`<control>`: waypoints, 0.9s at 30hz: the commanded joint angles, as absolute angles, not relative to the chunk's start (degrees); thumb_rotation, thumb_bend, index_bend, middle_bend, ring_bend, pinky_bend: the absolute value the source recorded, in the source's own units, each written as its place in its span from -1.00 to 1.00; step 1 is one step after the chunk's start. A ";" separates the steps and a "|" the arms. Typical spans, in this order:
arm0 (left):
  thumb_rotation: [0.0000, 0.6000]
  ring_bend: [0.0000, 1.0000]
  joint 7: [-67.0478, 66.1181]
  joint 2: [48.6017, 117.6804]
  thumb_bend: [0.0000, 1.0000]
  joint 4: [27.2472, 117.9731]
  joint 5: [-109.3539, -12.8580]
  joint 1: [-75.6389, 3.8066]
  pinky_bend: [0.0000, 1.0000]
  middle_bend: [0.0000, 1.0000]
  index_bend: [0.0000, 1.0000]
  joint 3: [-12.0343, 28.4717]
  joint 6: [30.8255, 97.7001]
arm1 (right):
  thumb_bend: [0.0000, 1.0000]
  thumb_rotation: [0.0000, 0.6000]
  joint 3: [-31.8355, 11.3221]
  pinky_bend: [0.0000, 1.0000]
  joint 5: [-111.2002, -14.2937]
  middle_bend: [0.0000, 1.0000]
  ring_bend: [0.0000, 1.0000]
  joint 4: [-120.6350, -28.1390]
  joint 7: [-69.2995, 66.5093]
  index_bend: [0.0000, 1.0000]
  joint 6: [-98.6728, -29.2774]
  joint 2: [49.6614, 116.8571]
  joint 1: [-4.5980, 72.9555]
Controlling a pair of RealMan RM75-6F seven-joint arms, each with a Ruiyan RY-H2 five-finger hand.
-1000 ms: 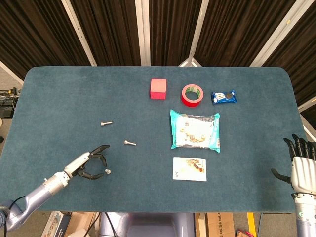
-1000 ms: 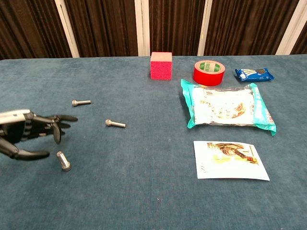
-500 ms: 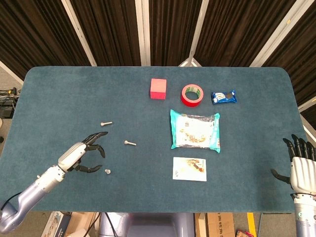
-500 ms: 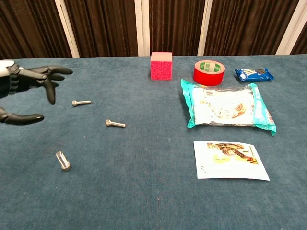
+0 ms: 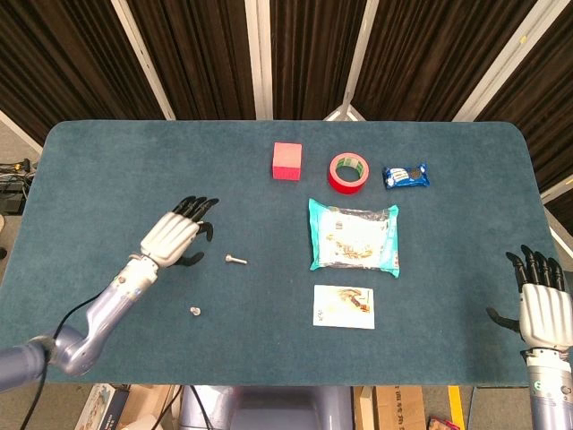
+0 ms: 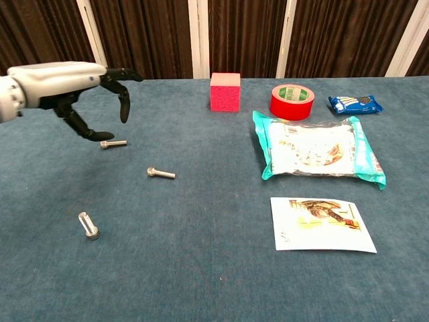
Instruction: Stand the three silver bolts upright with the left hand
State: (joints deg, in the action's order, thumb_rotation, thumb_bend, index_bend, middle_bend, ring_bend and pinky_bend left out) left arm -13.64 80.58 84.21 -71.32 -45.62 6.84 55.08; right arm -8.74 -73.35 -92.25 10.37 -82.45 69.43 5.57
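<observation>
One silver bolt (image 6: 88, 226) stands upright; two bolts (image 6: 161, 173) (image 6: 113, 143) lie flat, the empty, spread-fingered left hand (image 6: 80, 84) poised above the farther one.

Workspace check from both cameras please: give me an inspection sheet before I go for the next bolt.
Surface: blue cloth table.
Job's things: near bolt upright; middle bolt and far bolt lying flat.
Clutter: red block, tape roll, blue packet, snack bag, card.
Hands: left robot hand open above the far bolt; right robot hand open at the table edge.
Cables: one by the left arm.
Surroundings: dark curtains.
</observation>
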 commanded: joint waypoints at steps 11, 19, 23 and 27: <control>1.00 -1.00 -45.30 93.02 -0.21 84.82 -42.75 -56.76 -1.00 -0.96 -0.11 12.98 55.12 | -0.96 1.00 -8.85 -1.00 -72.44 -0.87 -1.00 -92.01 10.43 -0.65 -81.67 69.55 5.82; 1.00 -1.00 -46.39 95.53 -0.27 84.87 -39.25 -58.13 -1.00 -0.96 -0.06 12.41 54.81 | -0.96 1.00 -8.92 -1.00 -72.48 -0.87 -1.00 -92.09 10.18 -0.65 -81.80 69.47 5.82; 1.00 -1.00 -46.80 96.35 -0.25 84.51 -38.37 -58.37 -1.00 -0.96 -0.02 11.98 55.32 | -0.96 1.00 -9.02 -1.00 -72.46 -0.87 -1.00 -92.24 9.81 -0.65 -81.98 69.30 5.71; 1.00 -1.00 -47.07 97.13 -0.24 83.22 -37.54 -58.25 -1.00 -0.96 -0.01 11.32 56.10 | -0.96 1.00 -9.12 -1.00 -72.35 -0.87 -1.00 -92.38 9.33 -0.65 -82.04 69.05 5.60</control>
